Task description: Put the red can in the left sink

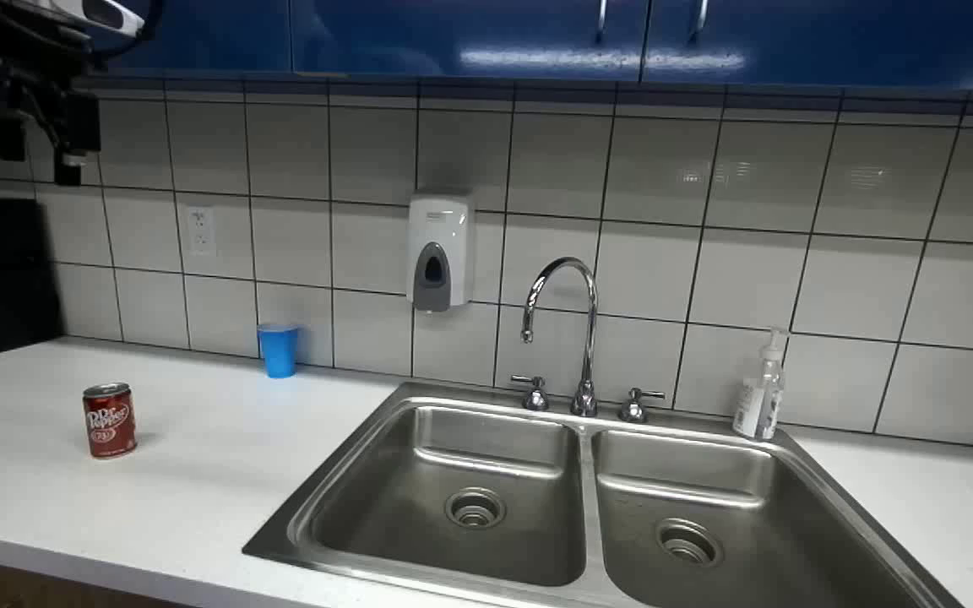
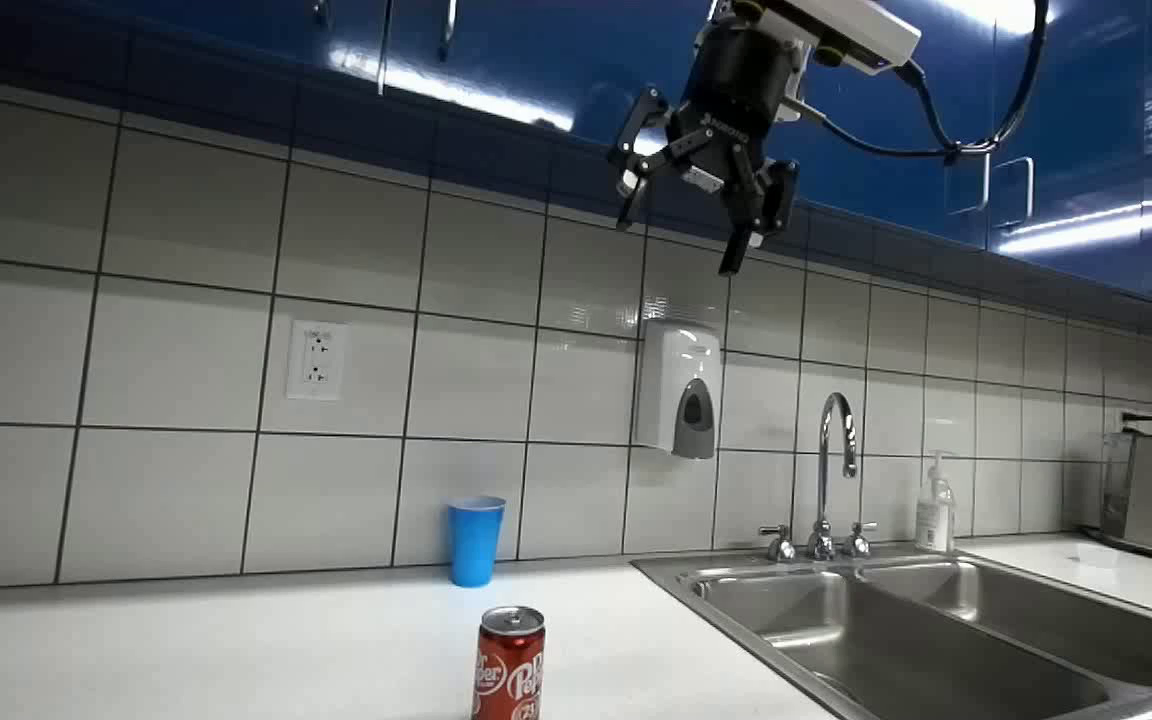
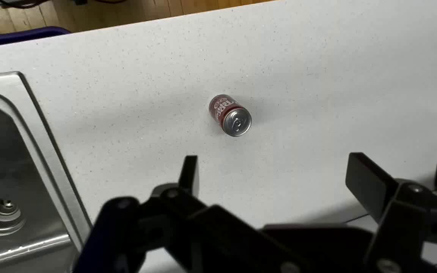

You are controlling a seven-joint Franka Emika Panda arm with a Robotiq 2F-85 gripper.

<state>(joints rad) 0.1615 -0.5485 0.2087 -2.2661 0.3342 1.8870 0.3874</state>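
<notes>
The red can (image 1: 111, 422) stood upright on the counter (image 1: 225, 439), in both exterior views to the left of the left sink (image 1: 402, 507), with a strip of that surface between the two. The gripper (image 2: 680, 238) hung well above it, its fingers (image 3: 190, 174) spread wide apart and nothing held between them. The coming move turned on where the can lay from that hand: below, and in the wrist view out past the fingers, toward the counter's front edge (how much of that was true offset and how much mere slant of view could not be told). Sideways it fell between the lines of the two fingers, a little closer to the one on the sink's side, so a slight trim toward the sink seemed called for on the way down. The can's long axis ran straight up, which seemed to favour an approach from overhead, one finger passing down each side; an off-centre descent risked catching the rim and toppling it
</notes>
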